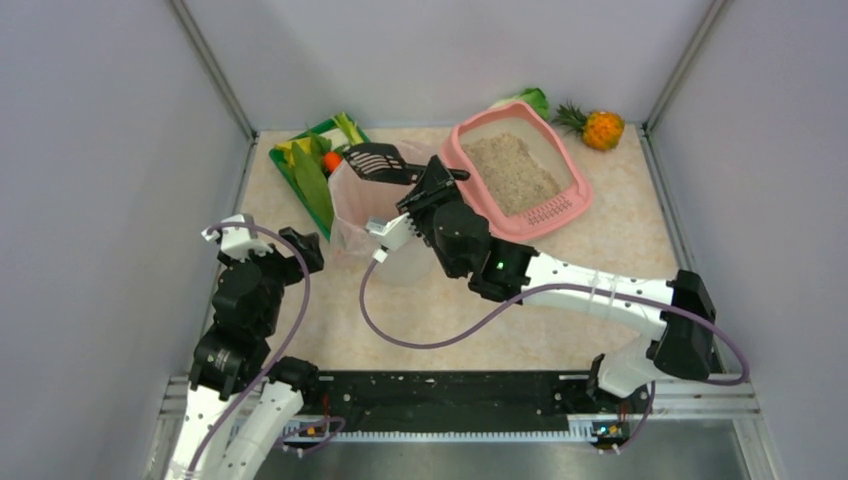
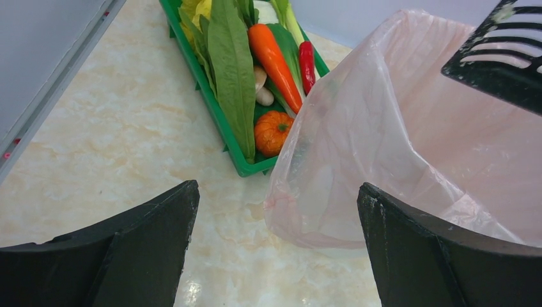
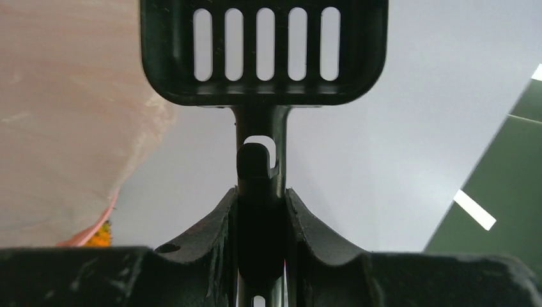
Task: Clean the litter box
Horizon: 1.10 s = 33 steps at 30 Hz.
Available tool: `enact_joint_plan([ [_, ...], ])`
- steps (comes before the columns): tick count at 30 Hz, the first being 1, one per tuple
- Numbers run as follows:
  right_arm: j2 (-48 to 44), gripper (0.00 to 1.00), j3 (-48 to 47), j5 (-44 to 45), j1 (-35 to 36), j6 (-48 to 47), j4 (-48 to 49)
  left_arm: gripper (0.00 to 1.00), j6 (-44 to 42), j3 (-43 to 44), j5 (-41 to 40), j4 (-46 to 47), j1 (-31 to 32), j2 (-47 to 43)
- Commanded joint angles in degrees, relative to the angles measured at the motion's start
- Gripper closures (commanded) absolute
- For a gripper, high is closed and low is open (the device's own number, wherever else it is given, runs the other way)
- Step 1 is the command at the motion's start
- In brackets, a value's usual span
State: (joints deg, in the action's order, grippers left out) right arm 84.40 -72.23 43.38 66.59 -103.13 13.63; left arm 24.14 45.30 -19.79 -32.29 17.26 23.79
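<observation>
The right gripper (image 3: pixel 262 208) clamps the black slotted scoop (image 1: pixel 372 160) above the pink-lined bin (image 1: pixel 350 215); the left gripper (image 2: pixel 276 211) gapes empty. The litter box (image 1: pixel 520 228) sits far right. Swinging back, the scoop could snag the bin's thin bag and tip it

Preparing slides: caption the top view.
Right end effector, shut on the black scoop, holds it over the pink-lined bin beside the litter box.
</observation>
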Motion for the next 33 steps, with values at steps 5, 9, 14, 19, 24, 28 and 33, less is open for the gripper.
enact_joint_plan([
  [5, -1.2, 1.00, -7.1, -0.4, -1.5, 24.5, -18.9, 0.01, -0.1, -0.2, 2.5, 4.9, 0.1, 0.9],
  [9, -1.8, 1.00, -11.3, -3.4, -2.7, 37.1, -26.7, 0.01, -0.9, 0.3, 5.4, 6.4, 0.0, 1.3],
  [14, -3.6, 1.00, -16.4, -9.4, -6.0, 52.3, -35.7, 0.01, -1.9, 1.0, 9.1, 7.6, 0.1, 1.4],
  [19, -7.9, 1.00, -16.9, -14.1, -8.5, 62.0, -40.6, 0.01, -2.5, 2.0, 12.8, 8.2, 0.1, 1.4],
  [24, -13.0, 1.00, -18.7, -19.2, -12.9, 74.2, -49.7, 0.01, -3.3, 2.5, 19.1, 9.8, 0.1, 1.0],
  [28, -17.8, 1.00, -17.3, -22.9, -13.7, 78.1, -55.3, 0.01, -2.8, 2.7, 26.1, 11.6, 0.1, 0.5],
  [33, -24.1, 1.00, -15.0, -26.8, -13.7, 81.5, -61.7, 0.01, -0.4, 3.2, 35.1, 12.8, 0.0, 2.2],
])
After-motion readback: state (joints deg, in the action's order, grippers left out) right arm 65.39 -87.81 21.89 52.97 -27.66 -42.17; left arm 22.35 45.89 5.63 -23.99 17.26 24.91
